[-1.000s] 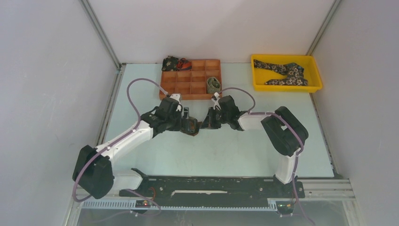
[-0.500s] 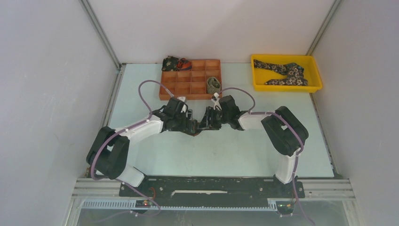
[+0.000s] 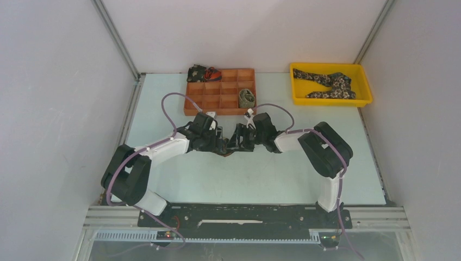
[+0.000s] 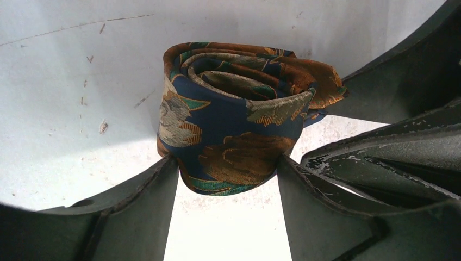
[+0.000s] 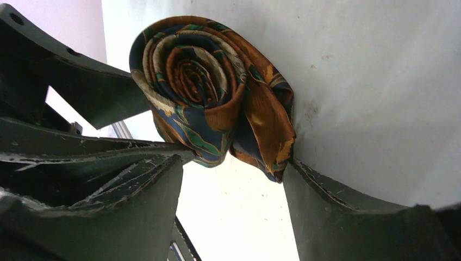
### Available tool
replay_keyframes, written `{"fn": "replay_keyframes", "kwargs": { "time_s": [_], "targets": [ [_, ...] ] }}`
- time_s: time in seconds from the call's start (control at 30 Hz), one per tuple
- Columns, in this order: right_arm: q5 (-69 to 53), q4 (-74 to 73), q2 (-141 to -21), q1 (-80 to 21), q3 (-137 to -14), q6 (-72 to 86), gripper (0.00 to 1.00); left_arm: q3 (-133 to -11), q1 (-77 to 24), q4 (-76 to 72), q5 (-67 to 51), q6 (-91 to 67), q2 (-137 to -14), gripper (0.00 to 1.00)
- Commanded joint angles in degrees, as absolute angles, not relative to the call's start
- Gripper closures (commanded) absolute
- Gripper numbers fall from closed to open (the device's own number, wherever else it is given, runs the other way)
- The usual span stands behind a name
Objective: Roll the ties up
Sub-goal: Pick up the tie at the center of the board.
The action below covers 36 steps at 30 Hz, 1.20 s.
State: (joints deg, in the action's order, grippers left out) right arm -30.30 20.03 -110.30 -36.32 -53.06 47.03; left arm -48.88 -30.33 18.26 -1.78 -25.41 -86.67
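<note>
A rolled tie, dark blue with rust and green flowers, stands on the table between my two grippers at mid-table. In the left wrist view my left gripper presses its fingertips against both sides of the coil. Seen from the right wrist, the coil shows its spiral end with a loose flap hanging down. My right gripper stands open there, its tips just at the coil's edge. From above, the left gripper and right gripper meet nose to nose and hide most of the coil.
An orange compartment tray sits behind the grippers, holding an olive coil; a dark coil lies at its back left corner. A yellow bin at the back right holds unrolled floral ties.
My right gripper has opened from shut. The left arm has moved down and its jaws have narrowed onto the coil.
</note>
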Motion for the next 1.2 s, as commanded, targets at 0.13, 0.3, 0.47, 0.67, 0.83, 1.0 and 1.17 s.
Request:
{"fn": "replay_keyframes", "kwargs": {
  "time_s": [0.13,0.3,0.47,0.67,0.83,1.0,1.17],
  "targets": [
    [-30.18,27.52,-114.88,-37.13,-53.00,50.93,0.29,-49.88,-30.06,16.86,-4.17,-24.28,-87.10,0.33],
    [-30.45,30.92,-116.20,-37.29,-53.00,52.55,0.32,-50.17,-30.06,16.59,-5.40,-24.25,-87.34,0.35],
    [-30.61,33.57,-117.85,-37.33,-53.07,54.09,0.42,-50.27,-30.05,15.94,-8.21,-24.17,-86.78,0.36],
    [-31.39,34.87,-119.84,-37.24,-54.17,55.55,0.69,-50.01,-30.06,14.76,-11.91,-24.17,-86.29,0.39],
    [-31.61,33.92,-119.33,-37.19,-54.32,55.36,0.88,-50.16,-30.00,14.70,-12.29,-24.46,-86.34,0.39],
    [-31.70,32.20,-118.29,-36.76,-54.32,54.76,1.00,-50.48,-29.89,15.27,-12.92,-25.51,-84.07,0.38],
    [-31.85,32.67,-117.51,-36.71,-54.32,54.53,1.00,-50.87,-29.64,17.32,-12.63,-26.46,-79.61,0.34]
  ]
}}
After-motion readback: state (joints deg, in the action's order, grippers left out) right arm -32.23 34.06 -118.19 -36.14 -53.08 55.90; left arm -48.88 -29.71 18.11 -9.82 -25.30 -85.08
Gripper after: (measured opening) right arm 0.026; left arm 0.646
